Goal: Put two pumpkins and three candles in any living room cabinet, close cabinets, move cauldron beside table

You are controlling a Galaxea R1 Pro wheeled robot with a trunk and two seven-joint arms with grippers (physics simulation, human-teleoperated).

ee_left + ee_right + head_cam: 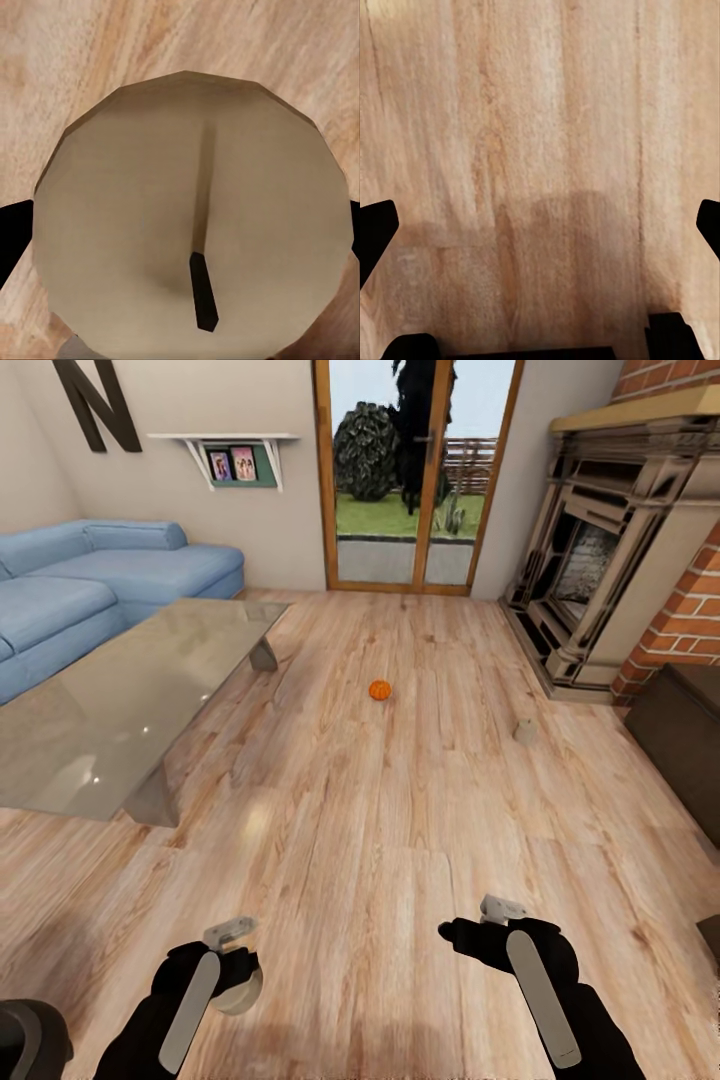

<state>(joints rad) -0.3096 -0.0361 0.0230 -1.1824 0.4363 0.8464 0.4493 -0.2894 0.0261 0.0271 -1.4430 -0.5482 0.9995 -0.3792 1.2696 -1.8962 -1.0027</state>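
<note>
The left gripper (pixel 236 972) is gripping a candle (pixel 195 225), its wick end facing the wrist camera. The right gripper (pixel 478 932) is hanging empty with fingers spread wide. A pumpkin (pixel 380 689) is lying on the floor (pixel 400 840) far ahead, nearer the right arm. Another candle (pixel 525 731) is standing right of it. The cabinet (pixel 685 735) is sitting at far right, the table (pixel 120 690) at left.

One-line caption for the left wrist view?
Left gripper shut on a round beige candle with a dark wick, above the wood floor.
</note>
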